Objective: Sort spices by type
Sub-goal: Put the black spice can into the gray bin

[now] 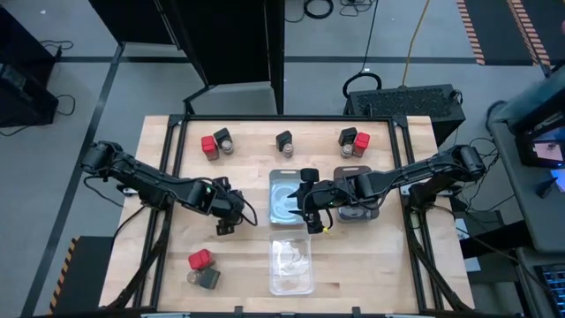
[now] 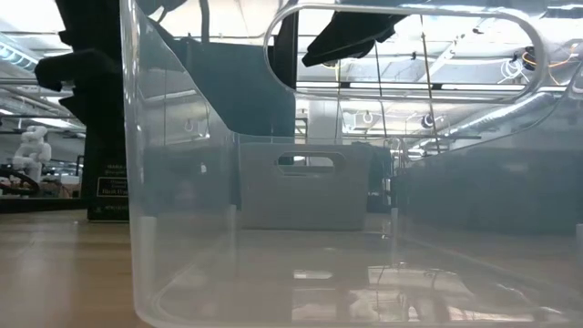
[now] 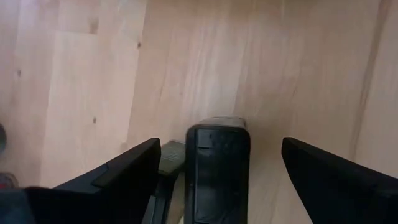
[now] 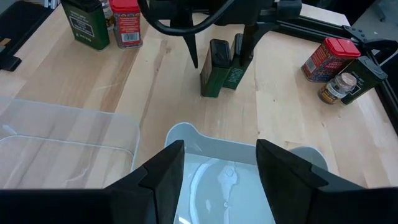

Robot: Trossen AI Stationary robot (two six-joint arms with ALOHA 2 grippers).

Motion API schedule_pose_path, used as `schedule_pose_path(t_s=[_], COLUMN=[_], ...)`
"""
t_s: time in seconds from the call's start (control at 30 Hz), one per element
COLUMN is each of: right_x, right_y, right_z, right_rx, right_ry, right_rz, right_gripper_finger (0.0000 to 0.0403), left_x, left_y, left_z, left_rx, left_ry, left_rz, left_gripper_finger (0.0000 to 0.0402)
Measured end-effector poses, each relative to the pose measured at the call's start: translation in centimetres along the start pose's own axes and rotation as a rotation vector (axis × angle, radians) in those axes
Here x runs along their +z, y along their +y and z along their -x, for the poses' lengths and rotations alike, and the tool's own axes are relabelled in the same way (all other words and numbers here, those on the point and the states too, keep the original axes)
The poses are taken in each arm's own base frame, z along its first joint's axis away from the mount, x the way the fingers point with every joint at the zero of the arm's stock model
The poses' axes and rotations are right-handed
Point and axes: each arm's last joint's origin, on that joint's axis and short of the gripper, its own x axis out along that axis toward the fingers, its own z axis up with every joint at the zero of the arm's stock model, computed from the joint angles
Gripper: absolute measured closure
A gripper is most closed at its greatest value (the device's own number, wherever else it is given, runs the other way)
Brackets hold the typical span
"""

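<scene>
Left hand (image 1: 226, 221) spread wide astride dark tin (image 3: 217, 163), seemingly not gripping.

Tabletop (image 1: 247, 265): pale wood planks, framed by dark metal rails, standing on a grey floor (image 1: 79, 97) crossed by dark seams, with black cables (image 1: 335, 9) trailing at the far side and a yellow cord (image 1: 413, 44) running to a black case (image 1: 415, 99). Hazard-striped tape (image 1: 472, 31) marks the floor at the far right corner. Beyond the tabletop, at table height: a hall with overhead pipes (image 2: 492, 114), ceiling lights, and a white figure (image 2: 32, 150) at far left.
</scene>
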Motion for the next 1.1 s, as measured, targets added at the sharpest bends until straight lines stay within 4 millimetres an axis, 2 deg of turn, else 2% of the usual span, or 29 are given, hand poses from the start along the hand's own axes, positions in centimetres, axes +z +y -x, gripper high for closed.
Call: schedule_pose_path(t_s=[0.13,0.27,0.37,0.67,0.9,1.1], right_x=[0.0,0.0,0.0,-0.1,-0.1,-0.1], right_y=[0.0,0.0,0.0,0.0,0.0,-0.1], right_z=[0.0,0.0,0.0,0.0,0.0,0.0], right_rx=[0.0,0.0,0.0,0.001,0.001,-0.002], right_ry=[0.0,0.001,0.003,0.01,0.01,0.011], right_rz=[0.0,0.0,-0.001,-0.017,-0.017,-0.016], right_gripper_finger=[0.0218,0.0218,0.0218,0.0218,0.0218,0.0218], left_x=[0.0,0.0,0.0,0.1,0.1,0.1], left_y=[-0.2,-0.5,-0.7,-0.7,-0.7,-0.6], left_z=[-0.5,-1.7,-2.3,-2.3,-2.3,-2.2], left_rx=[0.0,0.014,0.019,0.019,0.023,0.027], left_ry=[0.022,0.068,0.083,0.078,0.079,0.083], left_rz=[-0.007,-0.025,-0.047,-0.054,-0.056,-0.056], left_gripper_finger=[0.0067,0.0089,0.0116,0.0195,0.0274,0.0279])
